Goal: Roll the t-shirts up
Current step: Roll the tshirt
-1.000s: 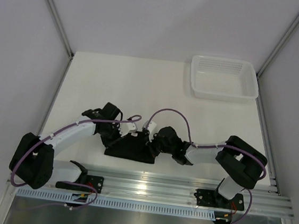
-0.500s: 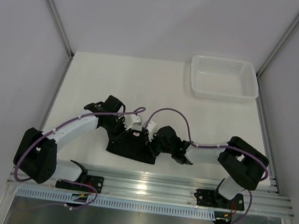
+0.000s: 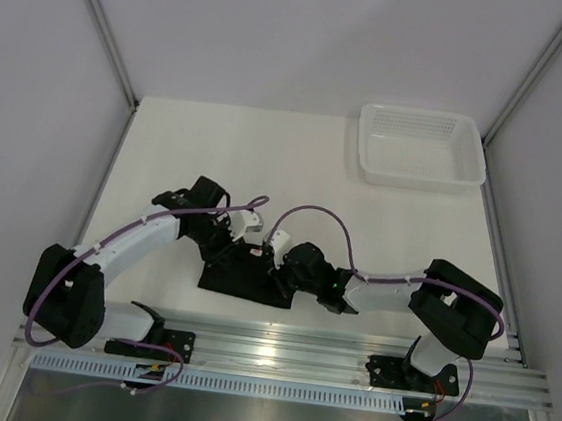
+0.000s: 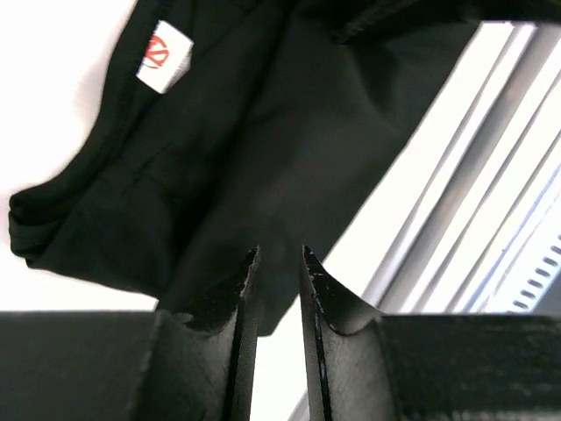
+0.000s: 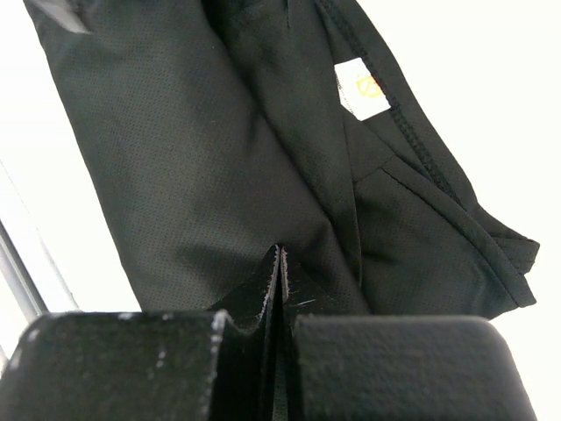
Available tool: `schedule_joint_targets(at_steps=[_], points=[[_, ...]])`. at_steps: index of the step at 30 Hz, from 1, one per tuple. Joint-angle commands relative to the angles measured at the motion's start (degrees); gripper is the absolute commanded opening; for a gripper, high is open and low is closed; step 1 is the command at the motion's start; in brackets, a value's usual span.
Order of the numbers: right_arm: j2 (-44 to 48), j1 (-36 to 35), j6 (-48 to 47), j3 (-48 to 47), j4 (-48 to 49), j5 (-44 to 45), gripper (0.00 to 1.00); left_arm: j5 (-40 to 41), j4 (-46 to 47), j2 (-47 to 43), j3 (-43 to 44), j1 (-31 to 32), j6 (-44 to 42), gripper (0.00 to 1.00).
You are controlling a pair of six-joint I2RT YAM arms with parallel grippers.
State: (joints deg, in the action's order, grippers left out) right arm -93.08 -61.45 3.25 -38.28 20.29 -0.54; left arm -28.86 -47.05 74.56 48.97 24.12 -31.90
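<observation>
The plain black short-sleeved cotton t-shirt (image 3: 246, 279) lies on the white bench (image 3: 217, 154) directly under both grippers, gathered into a rumpled, lengthwise-folded band. Its small pale neck label (image 5: 362, 89) shows just beyond the right gripper (image 5: 279, 260), which is pressed together and appears to nip a ridge of the cloth. The left gripper (image 4: 278, 263) hangs over the shirt's edge, its jaws a narrow slit apart and holding nothing visible. No coil shows yet, so the rolling itself seems barely begun.

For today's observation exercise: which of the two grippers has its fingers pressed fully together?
The right gripper: its fingers meet with no gap, at a peak of the black t-shirt. The left gripper shows a narrow slit between its fingers.
</observation>
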Motion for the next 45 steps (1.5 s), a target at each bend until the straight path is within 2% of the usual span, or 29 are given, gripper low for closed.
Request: schedule_joint_targets(at_steps=[1, 8, 14, 18, 24, 30, 31, 32, 33, 38, 45], points=[[0.97, -0.95, 1.24, -0.83, 1.77, 2.91, 0.00, 2.23, 4.33, 3.56, 0.34, -0.83, 2.02, 0.26], [1.76, -1.57, 0.54, -0.92, 1.77, 4.23, 0.00, 7.23, 6.88, 8.05, -1.86, -5.21, 3.60, 0.26], [3.77, -2.36, -2.53, -1.88, 0.37, 4.66, 0.00, 6.81, 7.84, 7.61, -4.40, -7.33, 2.28, 0.26], [5.88, -4.37, -7.89, -4.95, -5.16, 8.51, 0.08, 5.66, 8.11, 9.72, -3.62, -7.33, 3.33, 0.26], [11.68, -9.20, -14.92, -7.07, -13.26, 11.16, 0.43, 4.69, 8.11, 11.66, -3.71, -7.33, 3.95, 0.26], [13.19, -17.46, -21.34, -4.70, -18.89, 17.49, 0.55, 4.43, 7.67, 12.36, -3.09, -7.33, 4.65, 0.25], [12.49, -18.26, -22.05, -4.26, -18.54, 18.37, 0.68, 4.34, 7.59, 12.27, -3.18, -7.33, 4.74, 0.25], [10.31, -18.70, -22.75, -4.43, -18.45, 20.38, 0.69, 4.17, 7.67, 12.27, -3.18, -7.33, 4.65, 0.25], [8.89, -19.49, -23.71, -4.87, -18.36, 21.88, 0.99, 4.08, 7.41, 12.36, -3.09, -7.25, 4.74, 0.25], [-0.68, -19.76, -23.02, -12.85, -24.07, 32.68, 0.99, 3.73, 7.76, 11.74, -3.62, -7.33, 4.83, 0.25], [-1.76, -19.76, -22.84, -12.43, -25.12, 31.13, 0.97, 3.64, 7.93, 11.65, -3.62, -7.33, 4.57, 0.25]])
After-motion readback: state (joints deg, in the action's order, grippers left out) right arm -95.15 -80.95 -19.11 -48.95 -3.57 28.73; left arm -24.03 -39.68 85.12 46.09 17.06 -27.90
